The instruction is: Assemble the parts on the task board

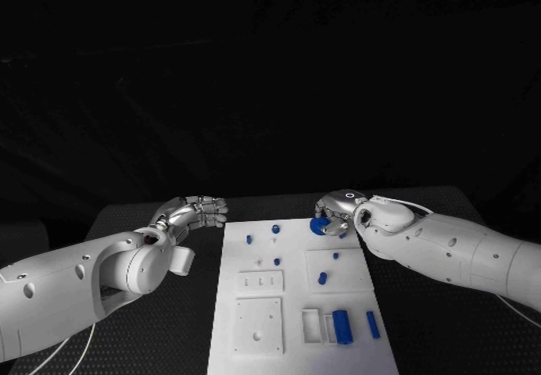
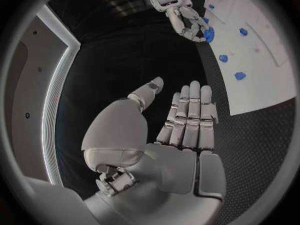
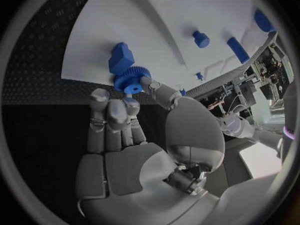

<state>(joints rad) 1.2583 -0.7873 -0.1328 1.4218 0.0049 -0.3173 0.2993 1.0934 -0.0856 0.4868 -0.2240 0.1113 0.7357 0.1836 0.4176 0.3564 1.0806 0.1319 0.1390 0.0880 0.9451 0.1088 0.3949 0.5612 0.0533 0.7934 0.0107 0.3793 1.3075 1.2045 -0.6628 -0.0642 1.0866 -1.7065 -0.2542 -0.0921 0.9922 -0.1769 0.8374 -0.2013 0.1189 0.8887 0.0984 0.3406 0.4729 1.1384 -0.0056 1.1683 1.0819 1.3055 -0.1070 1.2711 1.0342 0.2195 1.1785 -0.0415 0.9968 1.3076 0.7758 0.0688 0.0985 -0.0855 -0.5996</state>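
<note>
Blue toothed gear wheel [image 3: 131, 80], a small plastic disc with a hub at its centre, sits pinched between the thumb and fingertips of the right hand [image 1: 334, 213], which clamps it at the far end of the white rectangular task board [image 1: 295, 328], over the board's right far corner. In the right wrist view the wheel is just beside a blue block-shaped part [image 3: 120, 57] that stands on the board; whether the two touch cannot be told. The left hand [image 1: 194, 211] hangs over the black perforated table [image 1: 439, 344] just off the board's left far corner, holding nothing; the left wrist view shows its fingers [image 2: 190, 115] straight and laid close side by side, with the thumb [image 2: 147, 92] standing apart from them. Several small blue pegs stand along the far half of the board, among them one [image 1: 275, 229] near the far edge and another [image 1: 323, 277] on a raised white square plate [image 1: 338, 269] on the right side. Towards the near end, a long blue bar [image 1: 342, 326] lies in a white slotted holder [image 1: 318, 326], and a thinner blue bar [image 1: 373, 324] lies just to its right, on the bare board. On the left of the near end sit a white plate with small slots [image 1: 260, 282] and, nearer, a larger white square plate [image 1: 258, 326].
</note>
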